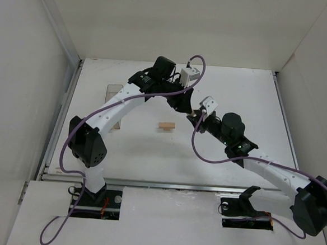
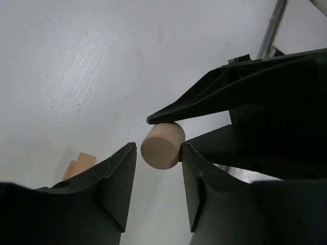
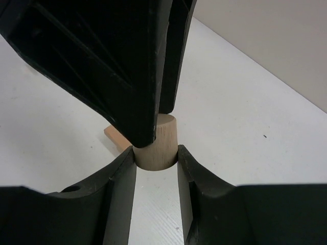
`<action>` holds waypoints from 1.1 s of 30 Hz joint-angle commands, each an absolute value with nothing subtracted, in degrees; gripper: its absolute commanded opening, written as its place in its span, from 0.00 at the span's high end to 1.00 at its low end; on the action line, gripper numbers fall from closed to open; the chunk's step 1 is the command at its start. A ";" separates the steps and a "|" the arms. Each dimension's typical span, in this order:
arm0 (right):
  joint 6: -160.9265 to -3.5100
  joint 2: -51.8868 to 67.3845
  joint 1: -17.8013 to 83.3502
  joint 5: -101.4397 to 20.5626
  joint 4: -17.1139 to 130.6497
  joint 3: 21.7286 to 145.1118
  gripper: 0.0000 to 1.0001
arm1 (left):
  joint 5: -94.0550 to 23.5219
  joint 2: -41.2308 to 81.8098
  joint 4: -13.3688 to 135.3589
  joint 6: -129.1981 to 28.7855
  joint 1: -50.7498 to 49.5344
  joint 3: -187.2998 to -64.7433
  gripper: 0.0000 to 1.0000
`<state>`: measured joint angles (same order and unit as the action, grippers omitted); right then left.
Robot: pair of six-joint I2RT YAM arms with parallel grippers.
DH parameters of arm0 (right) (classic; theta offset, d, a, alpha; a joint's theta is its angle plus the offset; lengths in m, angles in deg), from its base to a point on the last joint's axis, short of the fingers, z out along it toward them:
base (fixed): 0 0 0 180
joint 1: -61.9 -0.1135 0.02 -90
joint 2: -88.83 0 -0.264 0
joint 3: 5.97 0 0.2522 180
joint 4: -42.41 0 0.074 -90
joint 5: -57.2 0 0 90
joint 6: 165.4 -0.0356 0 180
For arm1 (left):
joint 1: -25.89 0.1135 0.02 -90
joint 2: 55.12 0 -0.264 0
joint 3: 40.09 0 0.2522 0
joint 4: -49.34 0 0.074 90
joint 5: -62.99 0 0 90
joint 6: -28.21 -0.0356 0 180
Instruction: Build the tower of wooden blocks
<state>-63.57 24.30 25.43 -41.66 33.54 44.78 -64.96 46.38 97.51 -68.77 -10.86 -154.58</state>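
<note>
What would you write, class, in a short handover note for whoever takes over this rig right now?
Right gripper: fingers shut on the wooden cylinder.
Left gripper: fingers either side of the same cylinder; firm grip unclear.
One flat block lies on a smaller block on the table.
Done: small stack started.
Left: probably finish this hand-over between the arms, then build the tower.

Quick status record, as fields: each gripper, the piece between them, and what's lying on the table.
right gripper: shut on the wooden cylinder, held clear of the table
left gripper: fingers on either side of the same cylinder; whether it grips is unclear
wooden bar: lying across a smaller block mid-table, apart from both grippers
tower: small stack started
</note>
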 commanded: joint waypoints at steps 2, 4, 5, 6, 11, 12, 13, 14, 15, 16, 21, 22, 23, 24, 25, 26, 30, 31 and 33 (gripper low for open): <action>-63.19 25.81 24.99 -42.99 29.28 46.55 1.00 | -68.31 46.31 98.60 -69.87 -10.85 -154.40 0.72; -63.19 25.81 24.99 -42.99 29.28 46.55 1.00 | -68.84 46.31 99.30 -70.40 -10.85 -154.40 0.75; -62.66 25.81 24.99 -42.99 29.28 46.55 1.00 | -69.71 46.31 99.31 -71.01 -10.85 -154.40 0.75; -62.66 25.81 24.99 -42.99 29.28 46.55 1.00 | -70.33 46.31 99.31 -71.01 -10.85 -154.40 0.75; -62.66 25.81 24.99 -43.52 28.75 46.55 1.00 | -76.04 46.31 100.63 -72.77 -10.85 -154.93 0.53; -62.66 25.81 24.99 -43.52 28.75 46.55 1.00 | -76.05 46.31 101.24 -72.77 -10.85 -154.93 0.52; -62.66 25.81 24.99 -43.00 28.75 46.55 1.00 | -76.05 46.31 101.24 -72.77 -10.85 -154.93 0.52; -62.14 25.81 24.99 -42.99 28.75 46.55 1.00 | -76.05 46.31 101.85 -73.29 -10.85 -154.93 0.52; -62.13 25.81 24.99 -42.99 28.75 46.55 1.00 | -76.05 46.31 101.86 -73.30 -10.85 -154.93 0.52; -62.13 25.81 24.99 -42.99 28.75 46.55 1.00 | -76.05 46.31 101.86 -73.30 -10.85 -154.93 0.52; -62.13 25.81 24.99 -42.99 28.75 46.55 1.00 | -76.05 46.31 101.86 -73.30 -10.85 -154.93 0.68; -62.13 25.81 24.99 -42.99 28.75 46.55 1.00 | -76.57 46.31 101.86 -73.30 -10.85 -154.93 0.74; -62.13 25.81 24.99 -42.99 28.23 46.55 1.00 | -76.58 46.31 102.47 -73.82 -10.85 -154.93 0.78; -62.13 25.81 24.99 -42.99 28.22 46.55 1.00 | -76.58 46.31 102.47 -73.83 -10.85 -154.93 0.82; -62.13 26.33 24.99 -42.99 28.22 46.55 1.00 | -76.58 46.31 102.47 -73.83 -10.85 -154.93 0.88; -62.13 26.34 24.99 -42.99 28.22 46.55 1.00 | -76.58 46.31 102.47 -73.83 -10.85 -154.93 0.94; -62.13 26.34 24.99 -42.47 28.22 46.55 1.00 | -75.44 46.31 102.47 -74.35 -10.85 -154.40 1.00; -62.83 26.34 24.99 -42.47 28.22 46.55 0.97 | -74.39 46.31 102.47 -74.35 -10.85 -154.92 1.00; -65.19 25.81 24.99 -39.84 29.80 47.60 0.64 | -68.45 46.31 102.47 -73.83 -10.85 -155.54 1.00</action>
<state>-63.20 24.49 25.41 -42.60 33.98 44.78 -71.25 46.66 99.65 -73.58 -9.92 -154.60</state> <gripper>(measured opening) 0.399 0.295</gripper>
